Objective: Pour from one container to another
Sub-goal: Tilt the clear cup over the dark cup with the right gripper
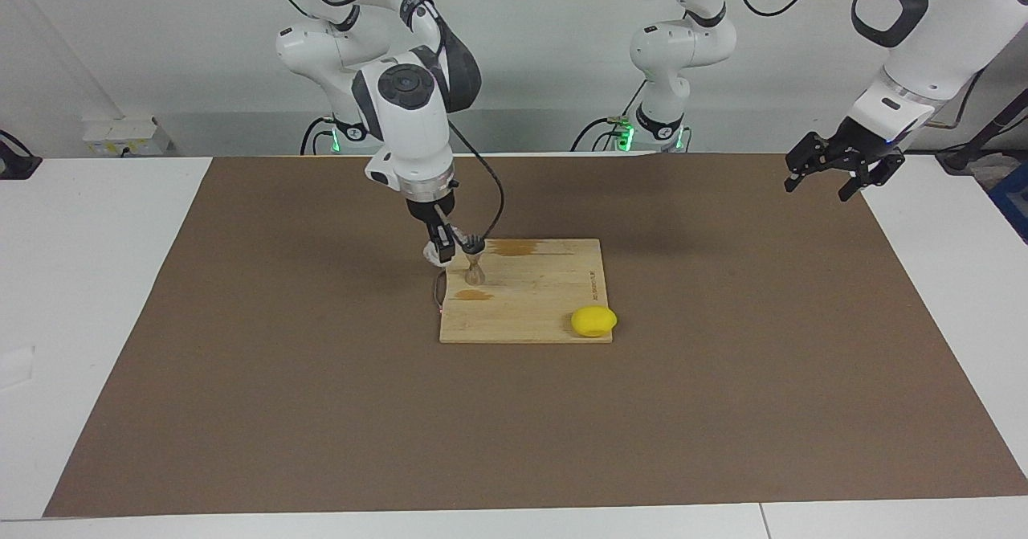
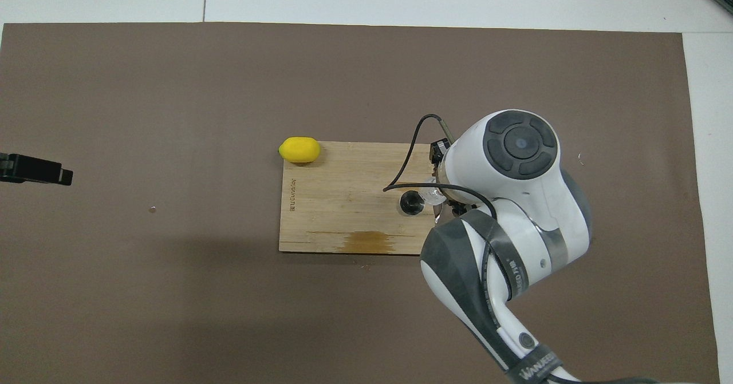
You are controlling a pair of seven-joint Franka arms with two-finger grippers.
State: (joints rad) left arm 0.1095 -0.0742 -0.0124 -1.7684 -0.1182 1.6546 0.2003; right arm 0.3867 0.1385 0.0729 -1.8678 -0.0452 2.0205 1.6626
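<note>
The silver hourglass jigger stands upright on the wooden cutting board, near the corner closest to the right arm's base; it also shows in the overhead view. My right gripper is shut on the small clear ribbed cup and holds it tilted right beside the jigger's rim. In the overhead view the cup peeks out from under the right wrist, its mouth toward the jigger. My left gripper hangs open and empty over the mat's edge at the left arm's end.
A yellow lemon lies at the board's corner farthest from the robots, toward the left arm's end; it also shows in the overhead view. The board has brown stains. A brown mat covers the table.
</note>
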